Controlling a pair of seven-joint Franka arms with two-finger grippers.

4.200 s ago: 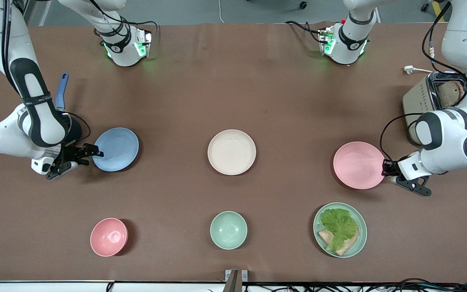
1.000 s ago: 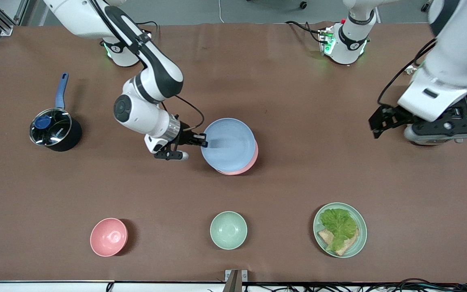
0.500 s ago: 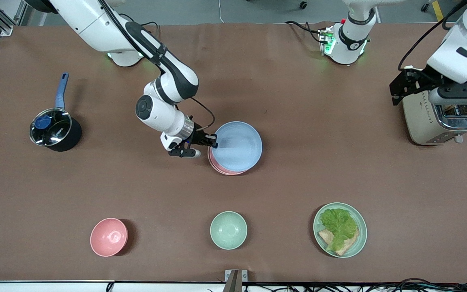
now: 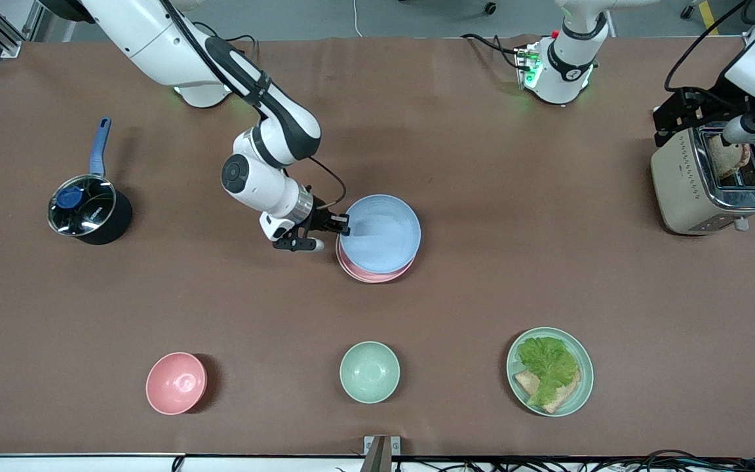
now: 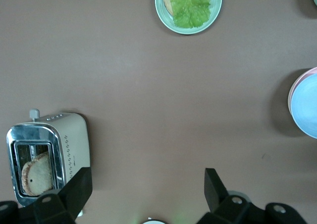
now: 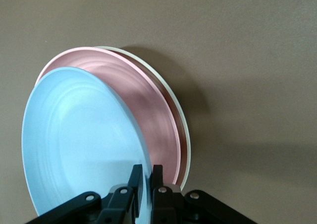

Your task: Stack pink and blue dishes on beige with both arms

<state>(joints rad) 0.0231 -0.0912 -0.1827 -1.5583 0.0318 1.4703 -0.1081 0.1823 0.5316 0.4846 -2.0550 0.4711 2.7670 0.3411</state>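
Note:
My right gripper (image 4: 345,227) (image 6: 148,172) is shut on the rim of the pale blue plate (image 4: 383,233) (image 6: 79,140). It holds the plate tilted over the pink plate (image 4: 367,276) (image 6: 143,105) at the table's middle. The pink plate lies on the beige plate (image 6: 186,135), of which only a thin rim shows in the right wrist view. My left gripper (image 4: 669,121) (image 5: 146,192) hangs open and holds nothing, up in the air over the toaster (image 4: 698,190) (image 5: 54,154). The left wrist view catches the edge of the blue plate (image 5: 307,105).
A black pot with a blue handle (image 4: 89,210) stands toward the right arm's end. Near the front camera sit a pink bowl (image 4: 176,383), a mint-green bowl (image 4: 369,372) and a mint-green plate (image 4: 585,367) (image 5: 161,8) carrying lettuce and bread.
Both plates left their starting spots; the pink one now lies on the beige. My right gripper brought the blue plate over the stack. My left arm drew back, open, above the toaster.

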